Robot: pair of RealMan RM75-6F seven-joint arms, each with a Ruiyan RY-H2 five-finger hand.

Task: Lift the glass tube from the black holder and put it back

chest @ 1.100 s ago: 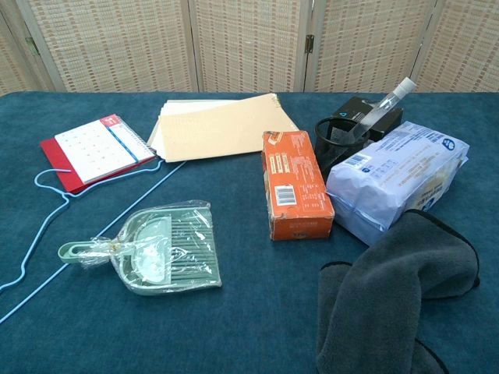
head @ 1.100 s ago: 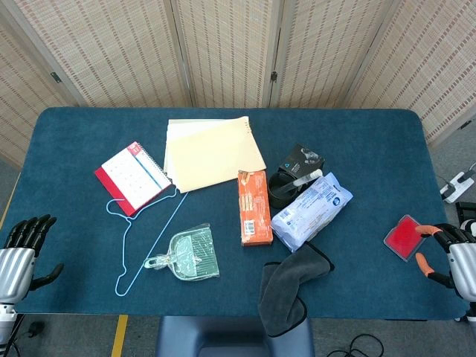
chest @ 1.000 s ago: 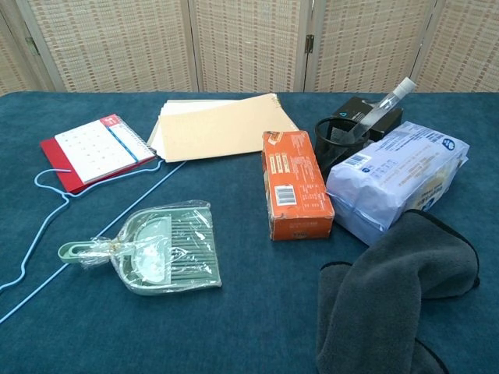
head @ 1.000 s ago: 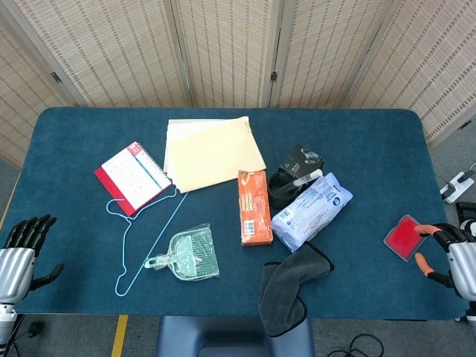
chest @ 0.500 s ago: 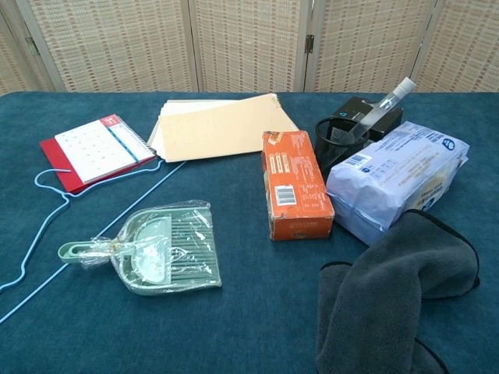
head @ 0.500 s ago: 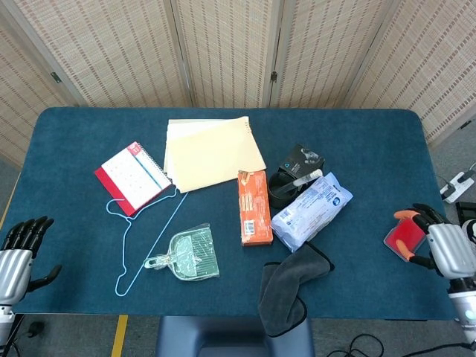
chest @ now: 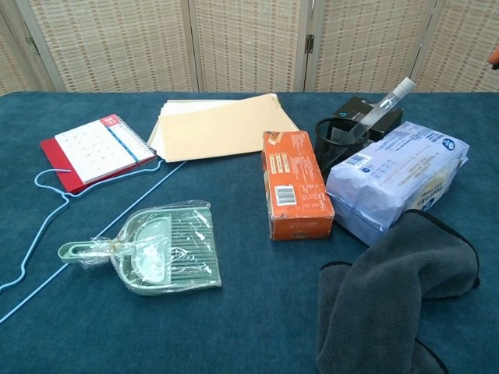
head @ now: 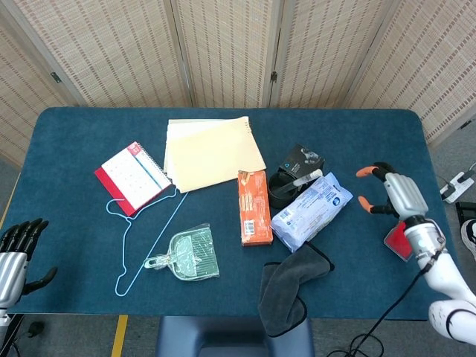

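Observation:
A clear glass tube (head: 304,179) (chest: 387,102) with a white cap leans in a round black mesh holder (head: 282,187) (chest: 337,137) right of the table's middle. My right hand (head: 392,192) hovers above the table to the right of the holder, apart from it, fingers spread and empty. Only an orange fingertip of it shows at the right edge of the chest view. My left hand (head: 16,251) hangs off the table's near left corner, empty with fingers apart.
A white-blue packet (head: 311,209) lies against the holder's right, an orange box (head: 254,207) to its left, a small black box (head: 300,161) behind. A grey cloth (head: 290,282), red pad (head: 398,242), green dustpan (head: 187,255), blue hanger (head: 137,242), calendar (head: 132,176) and folder (head: 213,152) lie around.
My right hand has moved from the table's right edge near the red pad forward and left toward the holder. The left hand has barely moved.

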